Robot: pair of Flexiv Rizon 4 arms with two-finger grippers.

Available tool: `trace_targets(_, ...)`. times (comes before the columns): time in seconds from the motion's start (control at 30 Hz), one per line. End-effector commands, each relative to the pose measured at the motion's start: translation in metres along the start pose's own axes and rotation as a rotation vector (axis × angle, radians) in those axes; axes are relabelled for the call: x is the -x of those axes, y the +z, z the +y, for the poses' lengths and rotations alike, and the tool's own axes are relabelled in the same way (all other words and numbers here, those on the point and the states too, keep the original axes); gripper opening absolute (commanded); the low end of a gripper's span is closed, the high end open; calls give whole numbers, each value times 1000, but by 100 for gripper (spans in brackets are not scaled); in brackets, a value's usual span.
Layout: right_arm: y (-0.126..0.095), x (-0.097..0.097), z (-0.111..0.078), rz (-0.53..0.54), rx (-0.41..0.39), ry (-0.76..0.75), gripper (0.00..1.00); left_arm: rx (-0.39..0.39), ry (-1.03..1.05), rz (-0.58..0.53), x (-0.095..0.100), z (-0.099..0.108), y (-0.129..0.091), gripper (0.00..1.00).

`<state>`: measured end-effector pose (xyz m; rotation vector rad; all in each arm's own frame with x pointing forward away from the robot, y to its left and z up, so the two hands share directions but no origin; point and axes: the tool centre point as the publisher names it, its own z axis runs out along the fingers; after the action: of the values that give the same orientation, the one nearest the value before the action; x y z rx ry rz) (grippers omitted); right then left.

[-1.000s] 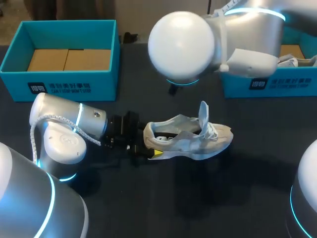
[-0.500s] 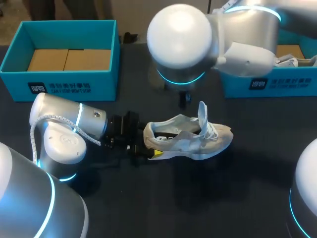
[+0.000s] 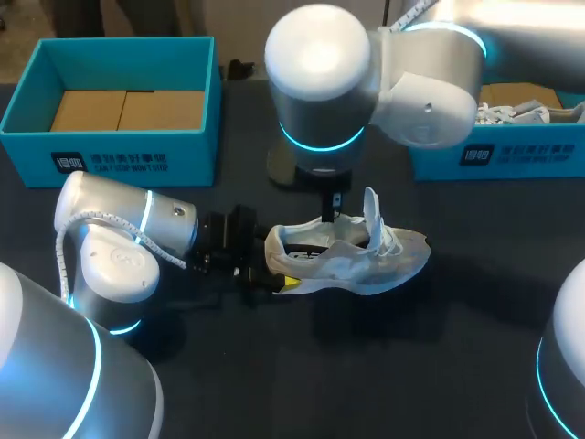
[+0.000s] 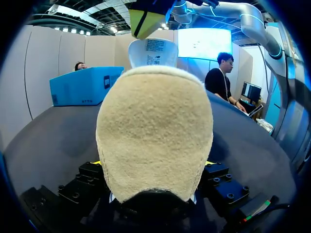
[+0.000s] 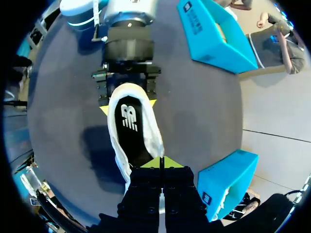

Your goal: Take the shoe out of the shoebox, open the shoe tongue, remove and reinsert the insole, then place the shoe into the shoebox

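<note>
Clamping the left tool (image 5: 128, 105) on the heel of the white shoe (image 3: 352, 256), pressing one yellow tip against each flank of the heel, low over the table (image 3: 411, 366). Reaching in from the left edge of the head view and lying almost flat along the table. Holding the shoe upright on its sole in the middle of the frame, pointing its toe toward the right.

Hanging the right tool (image 5: 161, 163) straight down over the shoe's opening, coming in from the upper right and crossing to the middle of the frame. Pinching its two yellow tips tightly together, gripping nothing visible between them. Hovering just beside the raised tongue (image 3: 374, 212), on its heel side; touching it or not, impossible to tell.

Showing the dark insole (image 5: 130, 128) lying inside the shoe, ahead of the right tool's tips. Showing the tongue standing up out of the opening, above the laces.

Showing one teal shoebox (image 3: 110, 151) open in the upper left of the frame, well apart from the shoe, lined with brown cardboard (image 3: 126, 110). Showing a second teal shoebox (image 3: 498, 155) in the upper right, partly hidden behind the right arm (image 3: 420, 82), holding something pale.
</note>
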<state>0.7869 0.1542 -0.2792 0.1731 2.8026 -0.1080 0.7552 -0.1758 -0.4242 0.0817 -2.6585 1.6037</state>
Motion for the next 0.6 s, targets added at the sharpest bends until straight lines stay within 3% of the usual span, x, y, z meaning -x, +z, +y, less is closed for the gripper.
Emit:
trace_targets(0.03, 18, -9, 4, 11, 3, 0, 0, 2, 0, 2, -1, 2, 3, 0)
trace_targets(0.27, 43, -26, 10, 53, -46, -41, 0, 2, 0, 2, -1, 2, 3, 0)
trace_targets(0.6, 74, -37, 10, 142, -31, -6, 0, 2, 0, 2, -1, 2, 3, 0)
